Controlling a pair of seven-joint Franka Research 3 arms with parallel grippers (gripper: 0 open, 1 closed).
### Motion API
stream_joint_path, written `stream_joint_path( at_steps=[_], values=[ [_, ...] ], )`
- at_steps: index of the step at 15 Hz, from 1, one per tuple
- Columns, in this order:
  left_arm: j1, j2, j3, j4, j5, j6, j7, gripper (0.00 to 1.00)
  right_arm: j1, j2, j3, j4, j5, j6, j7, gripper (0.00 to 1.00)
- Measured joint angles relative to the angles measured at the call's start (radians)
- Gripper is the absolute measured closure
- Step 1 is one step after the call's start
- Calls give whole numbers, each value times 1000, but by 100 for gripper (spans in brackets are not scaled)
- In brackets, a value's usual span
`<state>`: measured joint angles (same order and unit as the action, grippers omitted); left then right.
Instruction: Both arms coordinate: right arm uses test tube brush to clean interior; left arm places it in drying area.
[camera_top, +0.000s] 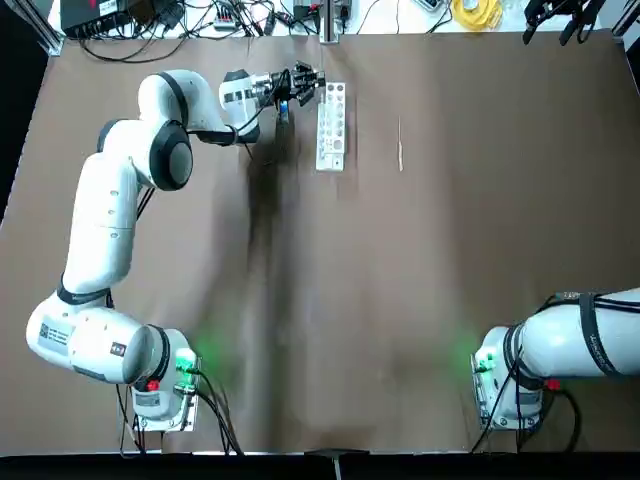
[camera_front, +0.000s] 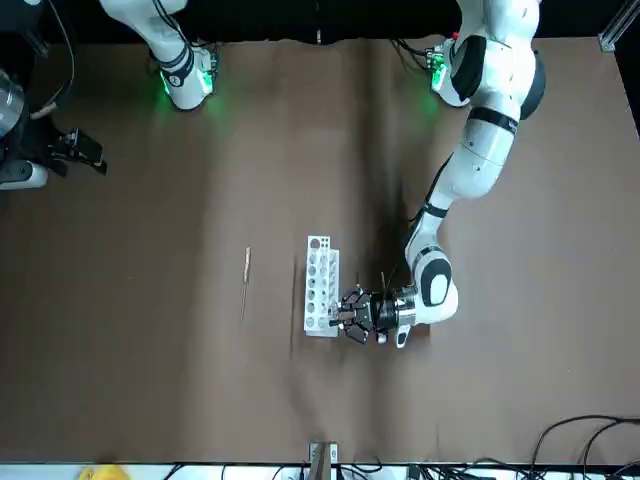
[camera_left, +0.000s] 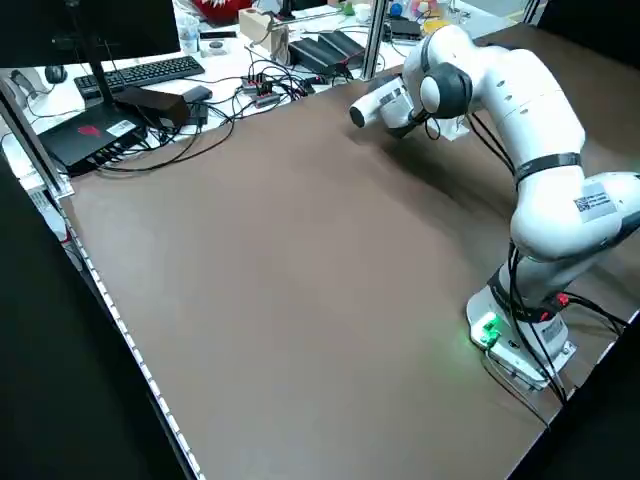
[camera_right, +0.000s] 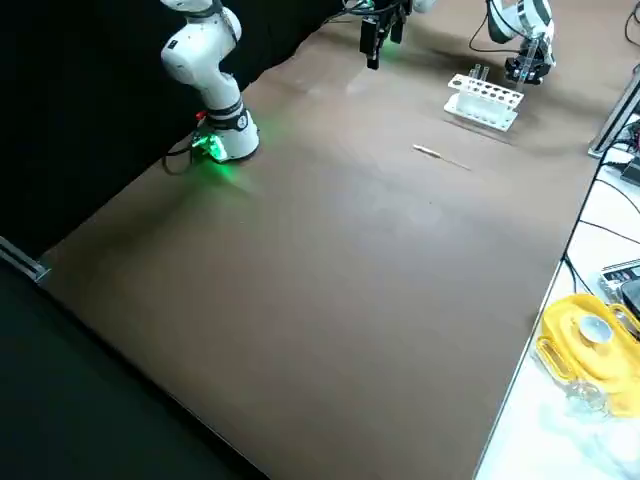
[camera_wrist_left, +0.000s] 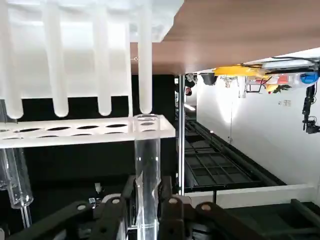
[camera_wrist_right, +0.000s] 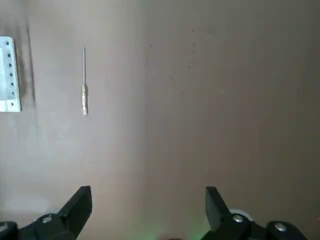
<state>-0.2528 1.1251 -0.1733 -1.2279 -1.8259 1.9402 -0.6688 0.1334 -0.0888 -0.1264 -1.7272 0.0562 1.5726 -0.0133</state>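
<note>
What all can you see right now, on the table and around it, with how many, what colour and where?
rack with round holes: one, white, far part of the table, left of the brush
test tube in the hand's fingers: one, clear, at the rack's edge
other test tubes: at least two, clear, at the rack
test tube brush: one, pale, lying on the table right of the rack
table: one, brown, under everything
yellow item: one, on the white surface beyond the table
monitor and keyboard: one each, black, beyond the table
cables: many, mostly black, beyond the table
left hand: one, dark, at the rack, shut on the tube
right hand: one, dark, open, above the table's right side
</note>
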Motion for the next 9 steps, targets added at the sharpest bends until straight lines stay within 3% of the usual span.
stream_joint_path(
  at_steps=[9],
  values=[
    [-6,3,0,0,-19,0,39,77,0,0,0,0,0,0,0,0]
  ],
)
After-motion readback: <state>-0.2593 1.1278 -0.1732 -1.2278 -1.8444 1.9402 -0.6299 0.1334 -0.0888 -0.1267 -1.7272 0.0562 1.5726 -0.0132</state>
